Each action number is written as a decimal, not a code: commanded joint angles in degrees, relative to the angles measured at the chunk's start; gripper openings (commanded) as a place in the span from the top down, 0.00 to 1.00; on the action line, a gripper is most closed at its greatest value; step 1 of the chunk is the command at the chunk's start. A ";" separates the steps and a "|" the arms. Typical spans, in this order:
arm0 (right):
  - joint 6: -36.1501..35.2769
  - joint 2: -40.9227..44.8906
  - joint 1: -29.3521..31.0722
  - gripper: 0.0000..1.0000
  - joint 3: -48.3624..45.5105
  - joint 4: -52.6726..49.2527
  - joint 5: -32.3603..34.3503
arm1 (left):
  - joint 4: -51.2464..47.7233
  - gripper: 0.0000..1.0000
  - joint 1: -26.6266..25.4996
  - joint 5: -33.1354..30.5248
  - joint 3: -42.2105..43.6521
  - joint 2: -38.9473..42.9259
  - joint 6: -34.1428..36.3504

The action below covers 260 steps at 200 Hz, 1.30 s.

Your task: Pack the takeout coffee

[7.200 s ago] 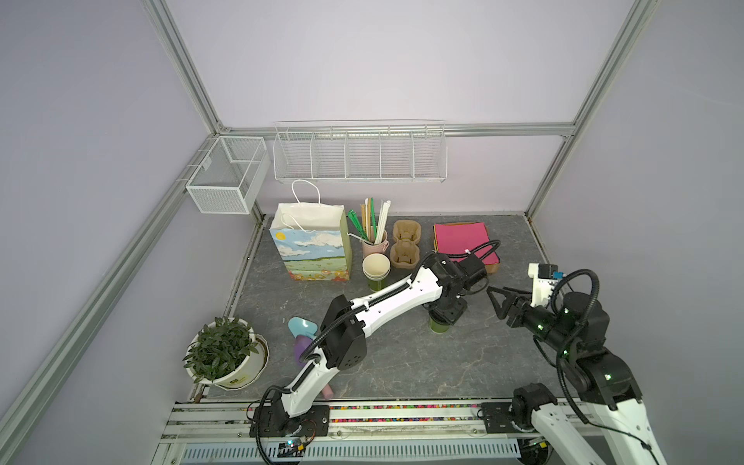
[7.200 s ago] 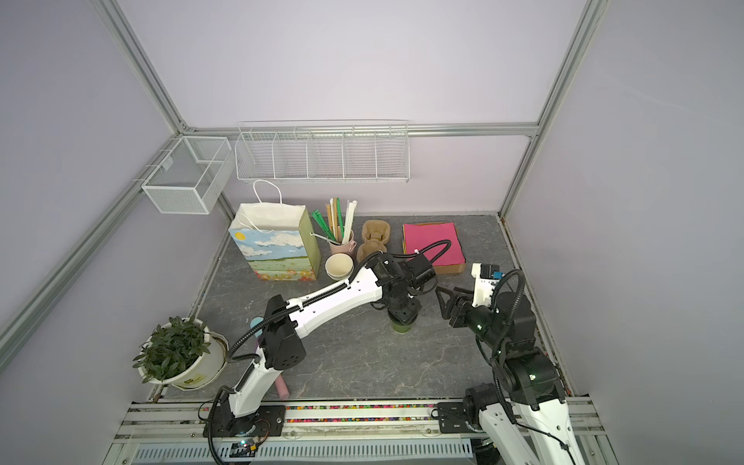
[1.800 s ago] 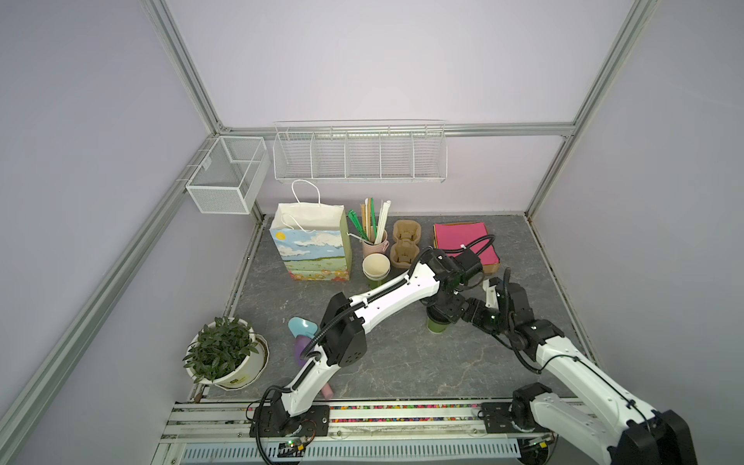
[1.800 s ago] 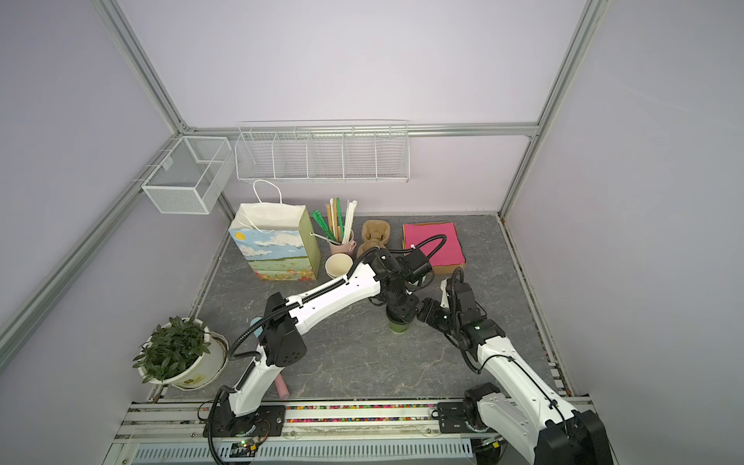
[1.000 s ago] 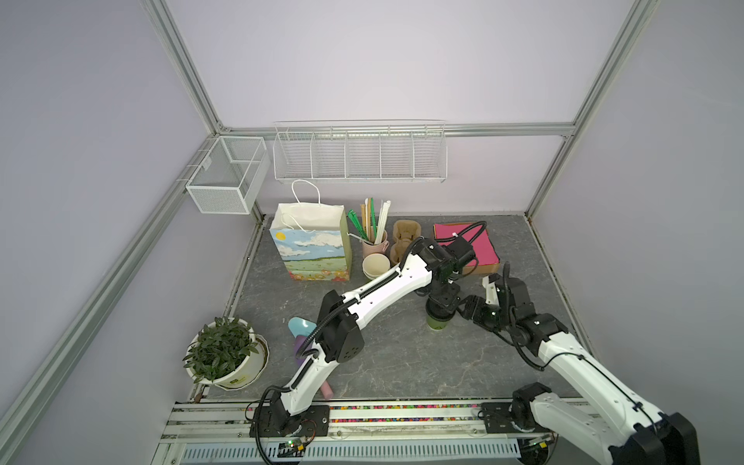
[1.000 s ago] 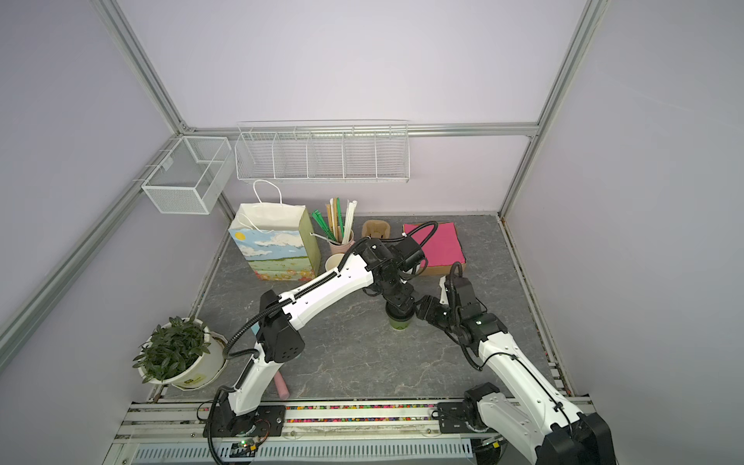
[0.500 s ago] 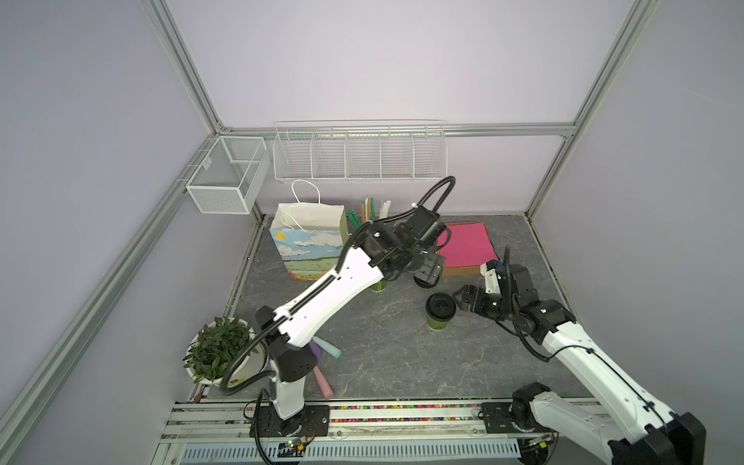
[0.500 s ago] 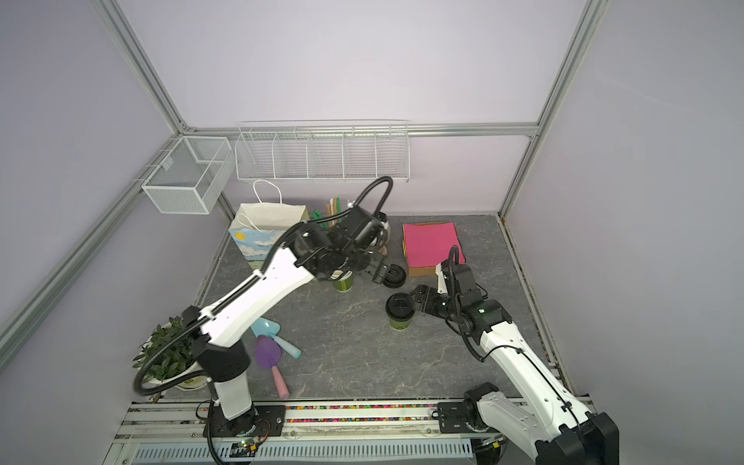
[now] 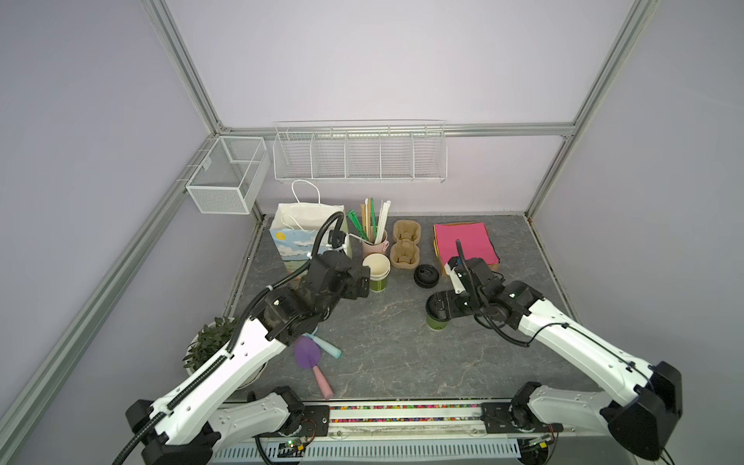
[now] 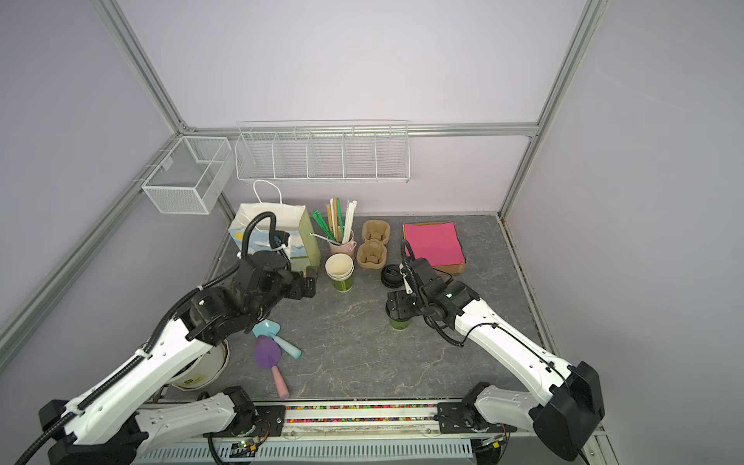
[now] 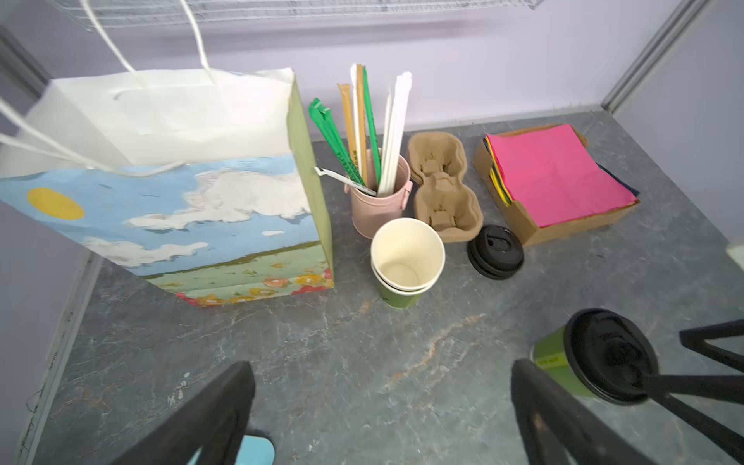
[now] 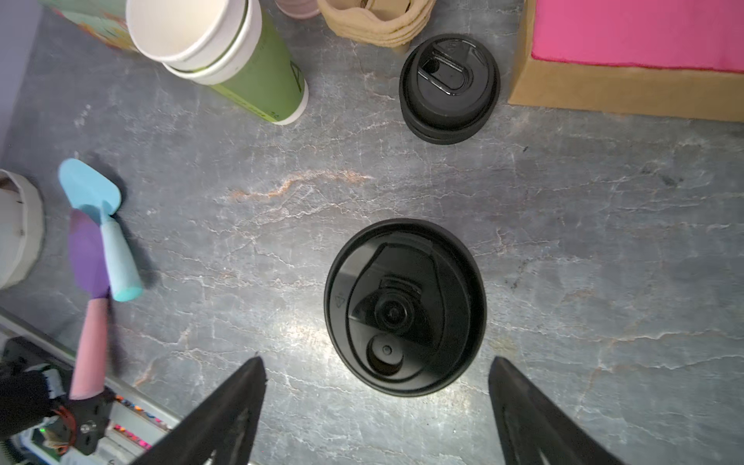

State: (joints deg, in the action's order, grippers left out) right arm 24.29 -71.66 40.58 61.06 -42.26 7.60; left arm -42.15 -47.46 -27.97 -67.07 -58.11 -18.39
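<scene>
The takeout coffee (image 9: 437, 322) (image 10: 399, 321), a small green cup under a black sip lid (image 12: 404, 308), stands upright on the grey table, right of centre. My right gripper (image 9: 445, 308) (image 10: 398, 304) (image 12: 376, 360) hovers right over it, pointing down. It is open, its jaws wider than the lid and touching nothing. My left gripper (image 9: 360, 282) (image 10: 308, 282) (image 11: 382, 366) is open and empty, well to the left by the paper bag (image 9: 308, 237) (image 11: 181, 181). The left wrist view shows the coffee (image 11: 563, 362) off to one side of it.
A stack of lidless green cups (image 9: 377, 273) (image 12: 225, 52) stands beside the left gripper. Loose black lids (image 9: 426, 275) (image 12: 449, 88), a pulp cup carrier (image 9: 406, 243), a straw pot (image 9: 374, 241) and pink napkins (image 9: 465, 243) line the back. Toy trowels (image 9: 310, 354) and a plant (image 9: 209, 346) sit front left.
My left arm has swung away from the coffee to the left, toward the bag and cup stack. My right gripper has moved from beside the cup to above it and opened wider.
</scene>
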 commanded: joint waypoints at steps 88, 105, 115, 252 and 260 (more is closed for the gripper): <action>-1.33 -10.70 4.87 0.13 5.38 -6.79 11.54 | 11.65 0.01 0.43 -10.76 8.62 8.63 2.83; -1.27 -11.31 4.98 0.14 5.46 -6.57 11.94 | 11.65 0.01 0.36 -10.68 8.62 8.62 3.01; -1.27 -11.51 4.95 0.16 5.39 -6.35 12.08 | 11.64 0.01 0.38 -10.71 8.68 8.55 3.12; -0.18 -9.66 4.69 0.29 4.94 -7.05 14.53 | 12.02 0.01 0.46 -10.33 9.15 8.32 3.56; 0.04 -8.88 4.40 0.29 5.03 -7.58 15.34 | 12.09 0.01 0.45 -10.22 9.08 8.28 3.54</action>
State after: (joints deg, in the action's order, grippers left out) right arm 23.18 -83.09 45.15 65.52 -47.83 19.51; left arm -30.70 -47.24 -37.67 -58.59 -49.89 -15.75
